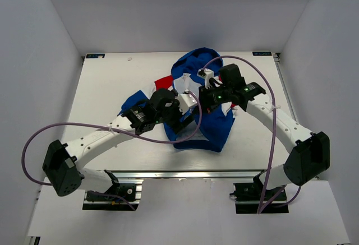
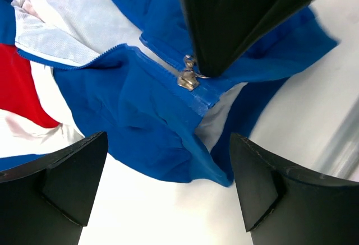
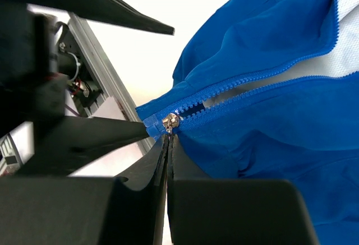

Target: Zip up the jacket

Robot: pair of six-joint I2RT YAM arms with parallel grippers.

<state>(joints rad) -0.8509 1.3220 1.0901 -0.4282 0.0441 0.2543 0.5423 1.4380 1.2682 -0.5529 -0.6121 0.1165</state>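
Jacket point(image 1: 216, 130) lies crumpled mid-table point(image 1: 112, 82), hood toward the top of the overhead frame, with both arms reaching in over it. Right gripper point(image 3: 168, 142) is pinched tight on the zip slider point(image 3: 170, 121), low on the blue front. The teeth beyond it are apart, and white lining shows at the upper right of that wrist view. Left gripper point(image 2: 168, 138) hovers just beside it, jaws spread wide and holding nothing, the slider above centre in its view.
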